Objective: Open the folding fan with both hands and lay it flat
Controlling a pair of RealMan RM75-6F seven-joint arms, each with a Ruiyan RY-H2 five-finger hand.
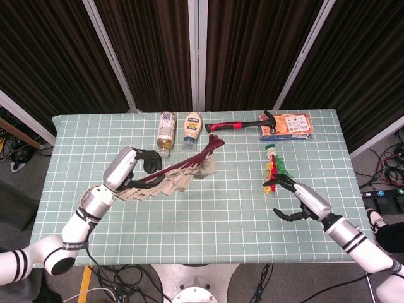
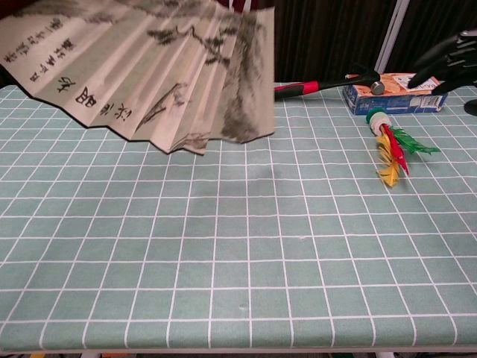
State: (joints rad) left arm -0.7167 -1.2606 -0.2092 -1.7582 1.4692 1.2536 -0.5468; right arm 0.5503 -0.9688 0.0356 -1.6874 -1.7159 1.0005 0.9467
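The folding fan (image 1: 180, 175) is partly spread, with dark red ribs and cream paper bearing ink painting and calligraphy. My left hand (image 1: 129, 167) grips its outer rib and holds it lifted off the table, pivot end pointing to the back right. In the chest view the fan's paper (image 2: 156, 67) fills the upper left, hiding the left hand. My right hand (image 1: 302, 199) hovers open over the table's right side, fingers spread toward the fan, well apart from it. Its dark fingers (image 2: 451, 56) show at the chest view's right edge.
On the green checked table (image 1: 221, 214) lie a shuttlecock with coloured feathers (image 1: 273, 167), a red-handled hammer (image 1: 237, 124), an orange box (image 1: 290, 126) and two bottles (image 1: 180, 130) along the back. The front edge is well away from my right hand.
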